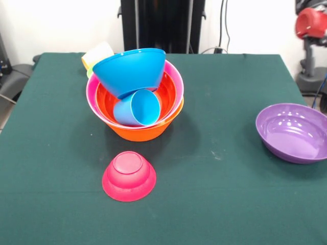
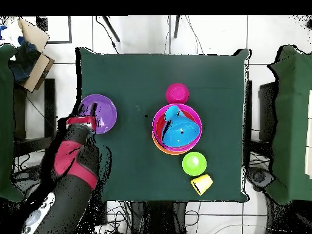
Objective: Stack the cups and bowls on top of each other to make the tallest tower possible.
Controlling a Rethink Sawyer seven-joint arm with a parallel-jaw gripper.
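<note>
The tower stands mid-table: a large orange bowl [image 1: 140, 133] holds a pink bowl [image 1: 177, 74] and a red-orange bowl [image 1: 171, 89]. A light blue cup [image 1: 138, 108] lies on its side inside them. A blue bowl [image 1: 130, 69] leans mouth-up on top. A small magenta bowl [image 1: 129, 176] sits upside down in front of the tower. A purple bowl [image 1: 291, 130] rests upright at the right. Behind the tower are a yellow cup [image 1: 97, 53] on its side and a green bowl [image 2: 194, 163]. My gripper [image 2: 81, 121] hangs high above the purple bowl's [image 2: 103, 109] rim, seen only from above.
A dark green cloth [image 1: 230, 178] covers the table. Part of the red arm [image 1: 310, 23] shows beyond the table's far right corner. The purple bowl lies close to the table's edge. A cardboard box [image 2: 33, 52] sits off the table.
</note>
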